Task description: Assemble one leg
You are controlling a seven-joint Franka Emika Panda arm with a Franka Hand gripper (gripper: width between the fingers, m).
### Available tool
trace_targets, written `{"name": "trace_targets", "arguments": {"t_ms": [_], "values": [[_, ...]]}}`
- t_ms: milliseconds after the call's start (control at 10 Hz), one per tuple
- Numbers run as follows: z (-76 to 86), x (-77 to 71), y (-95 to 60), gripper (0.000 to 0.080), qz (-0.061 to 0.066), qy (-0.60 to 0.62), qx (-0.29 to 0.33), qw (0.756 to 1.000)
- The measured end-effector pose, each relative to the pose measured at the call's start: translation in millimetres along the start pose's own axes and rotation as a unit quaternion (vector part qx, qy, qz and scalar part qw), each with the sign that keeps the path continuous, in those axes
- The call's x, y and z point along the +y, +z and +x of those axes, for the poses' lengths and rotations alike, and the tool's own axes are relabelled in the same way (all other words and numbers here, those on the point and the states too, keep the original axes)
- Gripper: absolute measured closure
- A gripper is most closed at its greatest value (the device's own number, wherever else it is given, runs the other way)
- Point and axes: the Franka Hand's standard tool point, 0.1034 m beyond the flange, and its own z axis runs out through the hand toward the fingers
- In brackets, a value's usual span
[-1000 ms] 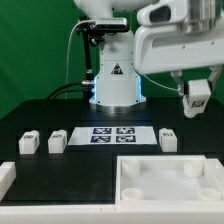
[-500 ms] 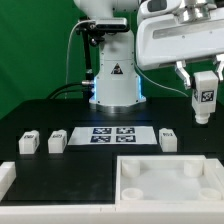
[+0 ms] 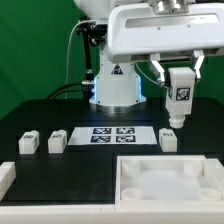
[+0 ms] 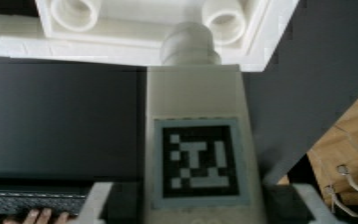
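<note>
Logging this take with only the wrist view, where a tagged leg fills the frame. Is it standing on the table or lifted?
Observer: Lifted. The gripper holds the leg well above the table.
Operator: Any other legs down there?
Observer: Three loose legs: two on the exterior view's left of the marker board, one on its right.
Operator: Where's the tray?
Observer: The tray lies at the table's front, on the exterior view's right.
</note>
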Motion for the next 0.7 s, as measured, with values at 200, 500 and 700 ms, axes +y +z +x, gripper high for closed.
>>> {"name": "trace_targets", "arguments": {"t_ms": [200,500,700], "values": [[-4.0,-2.9,-1.2,0.0507,0.001,-0.002,-0.003,1.0],[-6.1,-3.3,0.9,0.0507,0.002,-0.002,-0.005,1.0],[-2.4,-12.9,29.0,0.0507,0.008,-0.003,0.016,1.0]]}}
